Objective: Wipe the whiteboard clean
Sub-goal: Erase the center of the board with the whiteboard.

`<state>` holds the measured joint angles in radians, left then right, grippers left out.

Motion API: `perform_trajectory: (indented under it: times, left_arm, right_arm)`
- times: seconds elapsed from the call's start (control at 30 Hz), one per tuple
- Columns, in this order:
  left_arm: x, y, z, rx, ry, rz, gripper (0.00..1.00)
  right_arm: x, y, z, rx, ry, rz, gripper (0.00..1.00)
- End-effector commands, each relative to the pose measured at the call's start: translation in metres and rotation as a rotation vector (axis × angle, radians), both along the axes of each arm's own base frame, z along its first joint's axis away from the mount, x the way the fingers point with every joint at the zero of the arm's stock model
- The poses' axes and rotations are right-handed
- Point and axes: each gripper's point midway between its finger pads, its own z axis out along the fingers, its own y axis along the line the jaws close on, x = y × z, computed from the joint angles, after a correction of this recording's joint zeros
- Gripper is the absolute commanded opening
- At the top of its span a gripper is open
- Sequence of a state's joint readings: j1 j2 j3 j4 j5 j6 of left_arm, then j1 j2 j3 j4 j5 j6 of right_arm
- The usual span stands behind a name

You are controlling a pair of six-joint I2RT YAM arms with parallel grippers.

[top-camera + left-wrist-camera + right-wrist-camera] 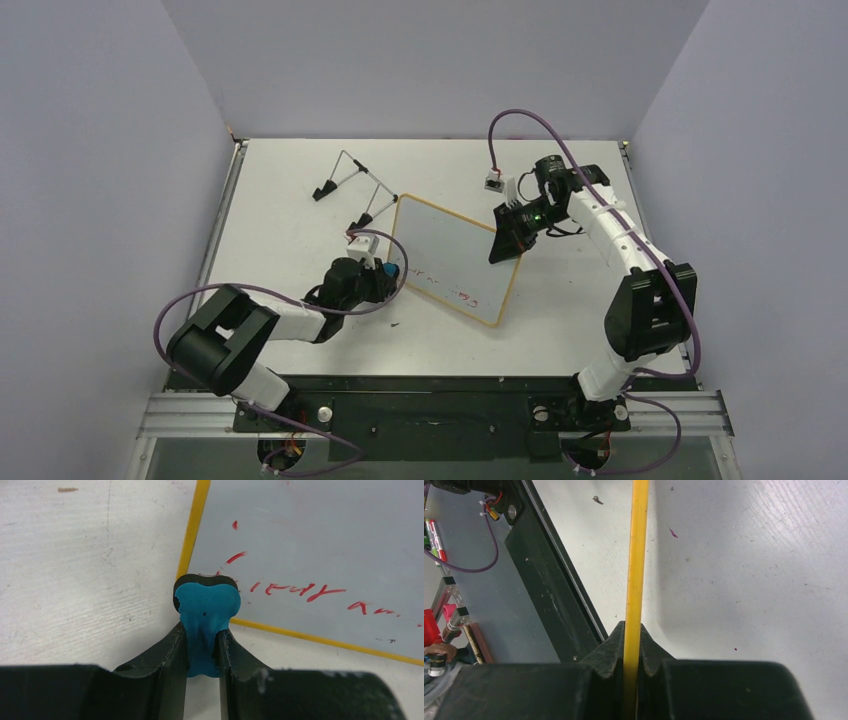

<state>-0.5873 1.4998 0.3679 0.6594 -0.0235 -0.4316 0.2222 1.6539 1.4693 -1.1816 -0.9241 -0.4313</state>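
Note:
The whiteboard [452,254] lies tilted in the middle of the table, with an orange-tan rim and red handwriting along its near-left edge [295,589]. My left gripper [388,274] is shut on the blue eraser block [207,611], which sits at the board's left corner, touching the rim. My right gripper [506,243] is shut on the board's right rim, seen edge-on as a yellow strip [636,570] between its jaws.
A thin wire stand with black feet [352,188] stands at the back left of the table. A small white camera sits on my right wrist. The black front rail [546,585] runs along the table's near edge.

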Motion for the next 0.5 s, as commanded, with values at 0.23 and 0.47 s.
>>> perform_trajectory:
  times: [0.23, 0.47]
  left_arm:
    - [0.051, -0.024, 0.047, -0.048, -0.196, 0.026, 0.00]
    - [0.066, -0.026, 0.048, -0.030, -0.178, 0.062, 0.00]
  right_arm:
    - [-0.005, 0.017, 0.012, 0.147, 0.083, 0.022, 0.00]
    - [-0.007, 0.018, 0.013, 0.159, 0.084, 0.025, 0.00]
